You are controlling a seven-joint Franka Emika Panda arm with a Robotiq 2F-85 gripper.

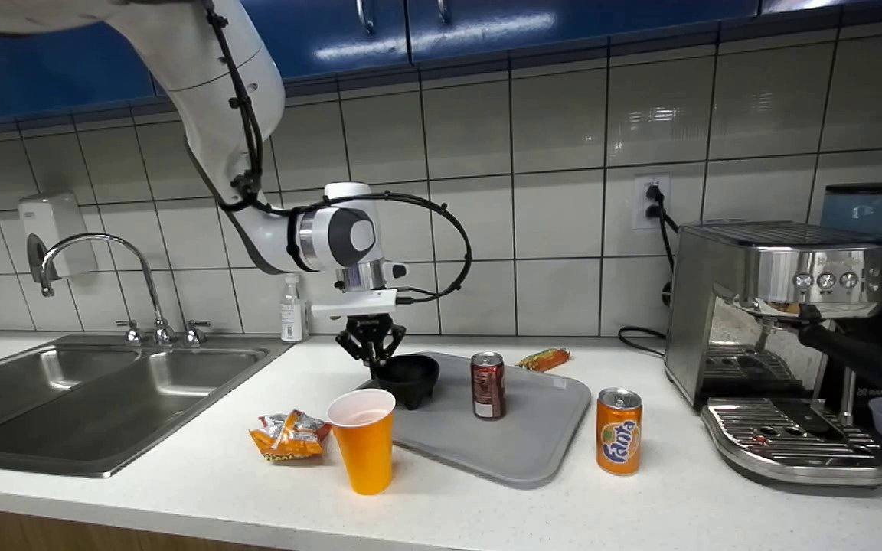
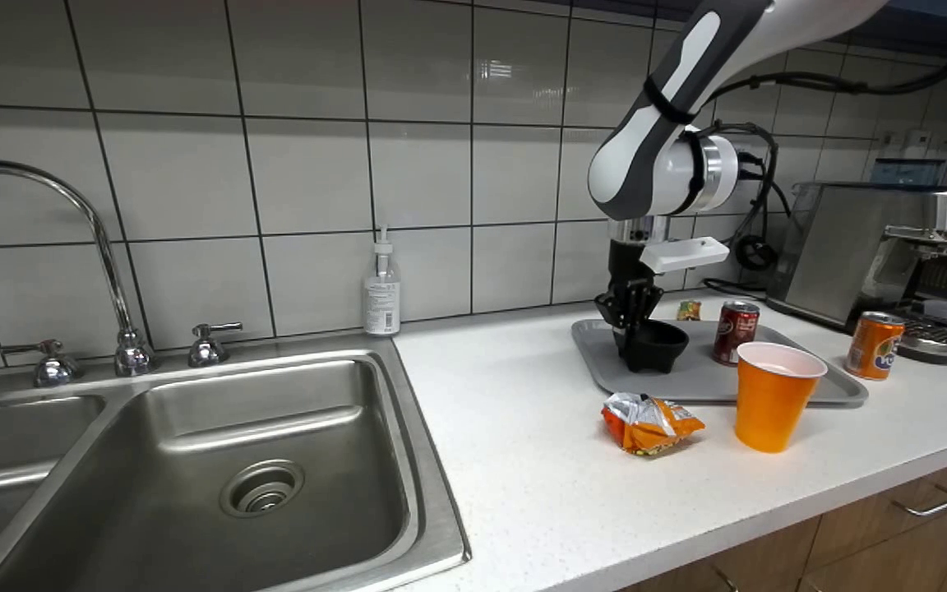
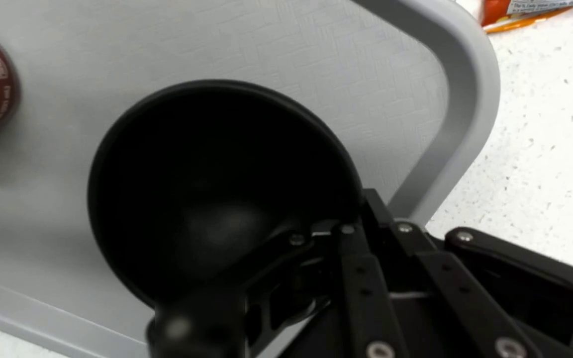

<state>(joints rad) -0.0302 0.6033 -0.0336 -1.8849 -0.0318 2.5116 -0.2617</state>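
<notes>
A: Where does the round, black, smooth-walled bowl (image 3: 217, 169) lie?

B: Mouth upward, near one end of the flat grey tray (image 1: 533, 444) with rounded corners, which rests on the speckled white bench (image 2: 506, 460). The bowl's base touches the tray. A dark red metal drinks can (image 1: 488, 390) stands on the same tray, apart from the bowl.

A: And the state of the black, two-fingered claw (image 3: 362, 214)?

B: Pinching the bowl's rim: in the wrist view one finger lies inside the wall, the other outside.

A: How is the bowl expected to handle?

B: As light and stiff, to judge by its thin lip and evenly round outline; the dull sheen within suggests moulded plastic, hence little risk of breakage. Its smooth faces may slide somewhat between the fingers.

A: The preferred hold?

B: Across the wall at the rim, as here. Note that this lies well off the bowl's centre, so tipping or swivelling about the fingertips is likely; a deeper bite down the wall should resist it better.
</notes>
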